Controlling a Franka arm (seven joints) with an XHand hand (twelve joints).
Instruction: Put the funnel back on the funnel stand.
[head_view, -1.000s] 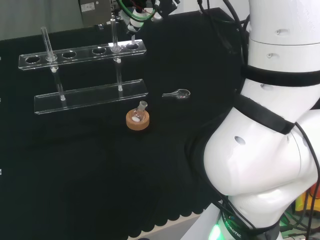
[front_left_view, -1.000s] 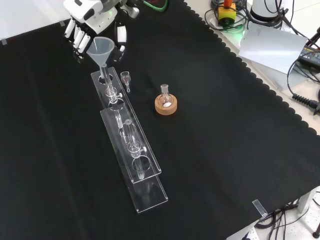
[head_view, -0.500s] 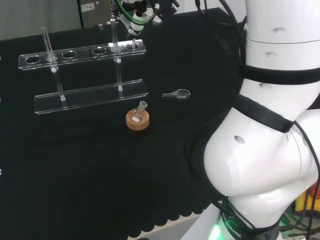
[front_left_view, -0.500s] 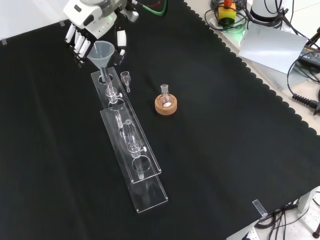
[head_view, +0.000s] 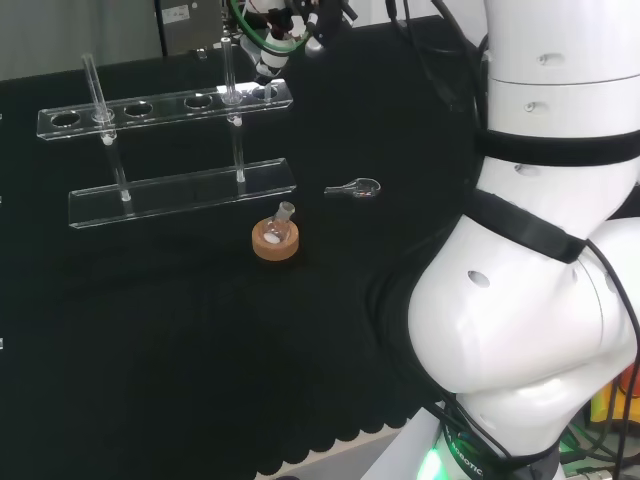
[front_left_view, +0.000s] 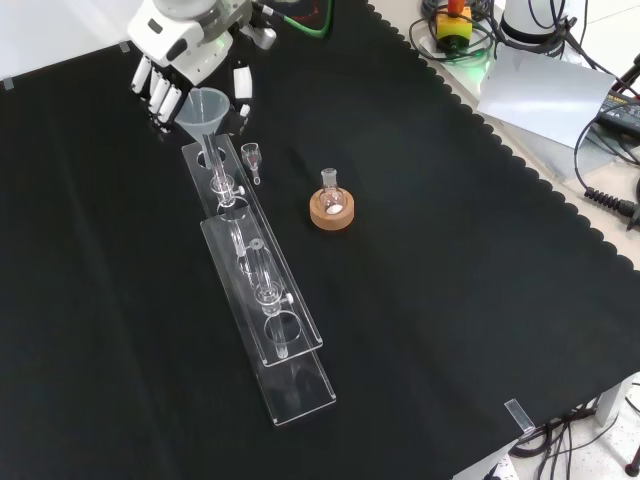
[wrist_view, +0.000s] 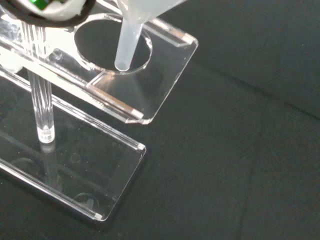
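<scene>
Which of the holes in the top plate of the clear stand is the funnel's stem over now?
The end hole, nearest the hand. The funnel has its stem tip at that hole's rim; the other holes lie farther along the stand.

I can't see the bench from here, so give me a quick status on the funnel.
Hand shut on funnel. Funnel stem over the end hole of the funnel stand, not seated yet. Hole clear, nothing blocking.

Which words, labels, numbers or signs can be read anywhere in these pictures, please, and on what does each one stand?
None can be read.
Grey label at the head view's top edge, behind the bench: print too small to read.
The funnel, funnel stand, hand, and flask on its cork ring show no print.
</scene>
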